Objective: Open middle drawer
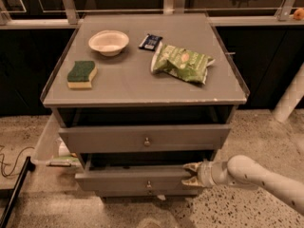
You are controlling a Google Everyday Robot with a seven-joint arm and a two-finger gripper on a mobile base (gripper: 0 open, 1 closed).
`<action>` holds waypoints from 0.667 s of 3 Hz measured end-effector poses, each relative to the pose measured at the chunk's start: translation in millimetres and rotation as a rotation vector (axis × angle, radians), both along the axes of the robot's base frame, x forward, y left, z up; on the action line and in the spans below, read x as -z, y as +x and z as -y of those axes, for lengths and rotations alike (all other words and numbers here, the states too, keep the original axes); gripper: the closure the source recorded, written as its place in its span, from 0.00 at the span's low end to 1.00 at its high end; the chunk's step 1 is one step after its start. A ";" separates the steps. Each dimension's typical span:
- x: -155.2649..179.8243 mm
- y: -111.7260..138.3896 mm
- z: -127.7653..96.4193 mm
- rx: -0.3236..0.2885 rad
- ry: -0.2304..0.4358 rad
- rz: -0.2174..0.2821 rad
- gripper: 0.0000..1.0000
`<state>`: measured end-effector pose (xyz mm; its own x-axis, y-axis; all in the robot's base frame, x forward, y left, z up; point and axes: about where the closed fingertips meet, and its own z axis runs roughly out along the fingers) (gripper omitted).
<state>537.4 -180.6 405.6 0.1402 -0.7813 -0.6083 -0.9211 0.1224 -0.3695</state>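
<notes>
The middle drawer (128,180) is the low grey front with a small round knob (148,185), under the taller top drawer front (142,137). It stands pulled out a little, with a dark gap above it. My gripper (191,174) comes in from the right on a white arm (256,175) and sits at the right end of the middle drawer's front. Its fingers (192,166) are spread, one above and one lower, against that end. The bottom drawer (142,194) shows only as a thin strip below.
On the cabinet top (123,82) lie a white bowl (109,42), a green-yellow sponge (81,74), a dark packet (150,42) and a green chip bag (183,63). A clear bin (50,146) stands at the cabinet's left, and a black cable (12,163) lies on the floor.
</notes>
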 end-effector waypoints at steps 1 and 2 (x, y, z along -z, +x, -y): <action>-1.1 -18.5 1.6 0.000 0.011 -0.020 0.81; -1.1 -18.5 1.6 0.000 0.011 -0.020 0.58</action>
<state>519.0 -182.2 406.7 0.1280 -0.7743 -0.6197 -0.9284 0.1262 -0.3495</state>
